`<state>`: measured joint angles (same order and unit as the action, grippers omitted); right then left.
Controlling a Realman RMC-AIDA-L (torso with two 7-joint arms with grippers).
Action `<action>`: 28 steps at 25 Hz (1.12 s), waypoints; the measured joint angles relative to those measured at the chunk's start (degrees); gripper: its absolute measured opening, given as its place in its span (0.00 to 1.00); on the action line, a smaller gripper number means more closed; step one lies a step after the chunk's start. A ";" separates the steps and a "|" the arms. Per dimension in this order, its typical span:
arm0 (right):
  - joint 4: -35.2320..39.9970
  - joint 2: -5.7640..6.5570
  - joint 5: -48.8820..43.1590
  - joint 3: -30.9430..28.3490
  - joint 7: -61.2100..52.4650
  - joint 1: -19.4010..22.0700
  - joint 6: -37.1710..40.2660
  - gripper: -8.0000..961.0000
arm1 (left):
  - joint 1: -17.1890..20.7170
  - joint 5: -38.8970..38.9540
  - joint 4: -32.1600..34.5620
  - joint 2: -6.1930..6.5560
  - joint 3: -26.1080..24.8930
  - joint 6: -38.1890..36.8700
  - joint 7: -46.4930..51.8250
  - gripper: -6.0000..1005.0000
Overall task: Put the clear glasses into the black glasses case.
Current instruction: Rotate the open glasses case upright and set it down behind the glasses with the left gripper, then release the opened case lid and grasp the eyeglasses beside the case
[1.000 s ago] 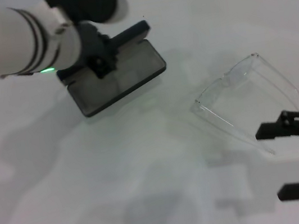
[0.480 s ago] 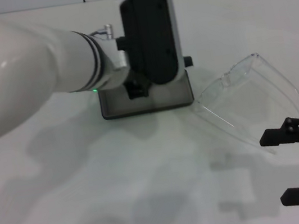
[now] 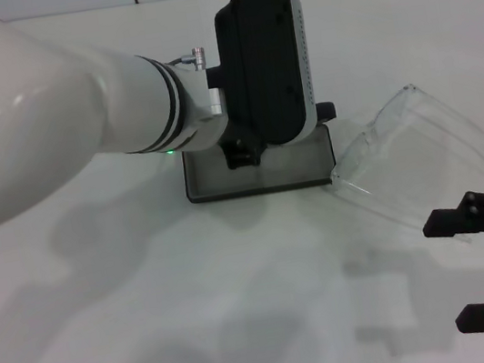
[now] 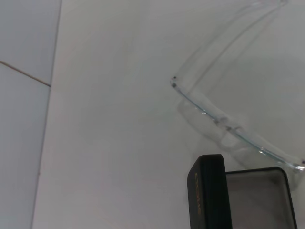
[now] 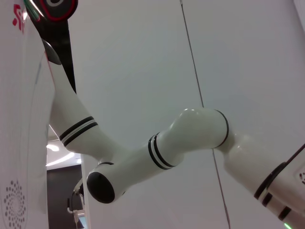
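Pretty bright, even light from overhead here. Soft grey shadows spread on the white table (image 3: 157, 342) under the arm, no harsh glare, everything looks slightly soft.

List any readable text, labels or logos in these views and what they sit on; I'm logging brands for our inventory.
Small orange lettering on the lid edge of the black glasses case: too small and blurred to read.
Red marking at the corner of a white panel in the right wrist view: cut off, unreadable.
Nothing else carries text.
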<state>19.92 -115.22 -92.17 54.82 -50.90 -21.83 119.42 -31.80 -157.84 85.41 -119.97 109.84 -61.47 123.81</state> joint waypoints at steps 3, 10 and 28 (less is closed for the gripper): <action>-0.41 0.00 0.04 -0.30 0.03 0.12 -0.05 0.78 | 0.27 -0.17 -0.41 0.00 0.04 1.19 -0.01 0.21; -0.58 0.00 0.14 -0.60 0.02 0.27 -0.23 0.78 | 0.22 -3.96 -2.57 -0.11 1.28 1.75 -0.17 0.26; 5.84 4.00 -0.65 -3.17 -12.03 1.00 -7.80 0.77 | 8.14 2.72 15.47 -0.10 -1.26 -1.01 2.21 0.48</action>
<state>25.76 -111.22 -92.82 51.65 -62.93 -20.82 111.63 -23.65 -155.12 100.88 -120.07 108.58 -62.47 126.03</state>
